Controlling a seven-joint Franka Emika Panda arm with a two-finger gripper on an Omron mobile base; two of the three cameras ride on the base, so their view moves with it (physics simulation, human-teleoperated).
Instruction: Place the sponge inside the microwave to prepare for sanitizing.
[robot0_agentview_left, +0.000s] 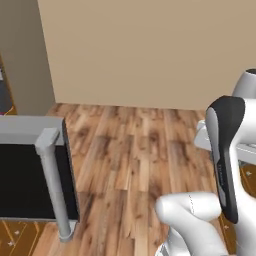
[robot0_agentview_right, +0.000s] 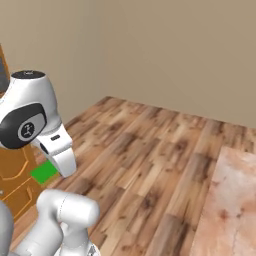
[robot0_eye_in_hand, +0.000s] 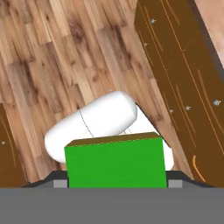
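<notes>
In the hand view the bright green sponge (robot0_eye_in_hand: 116, 164) sits between my gripper (robot0_eye_in_hand: 117, 183) fingertips (robot0_eye_in_hand: 60, 183), and the gripper is shut on it. From the right base view the sponge (robot0_agentview_right: 44, 172) shows as a small green patch at the lower left, just beside my white wrist (robot0_agentview_right: 61, 154) and above the floor. At the left of the left base view stands the microwave (robot0_agentview_left: 25, 175), seen as a grey-framed dark glass door with a grey bar handle (robot0_agentview_left: 54, 185). Its inside is hidden.
Wooden plank floor (robot0_agentview_left: 130, 165) spreads ahead to beige walls (robot0_agentview_left: 150, 50). Brown cabinet fronts (robot0_eye_in_hand: 183, 87) run along the right of the hand view, and more stand at the left of the right base view (robot0_agentview_right: 15, 185). A pinkish stone counter (robot0_agentview_right: 230, 200) lies at lower right.
</notes>
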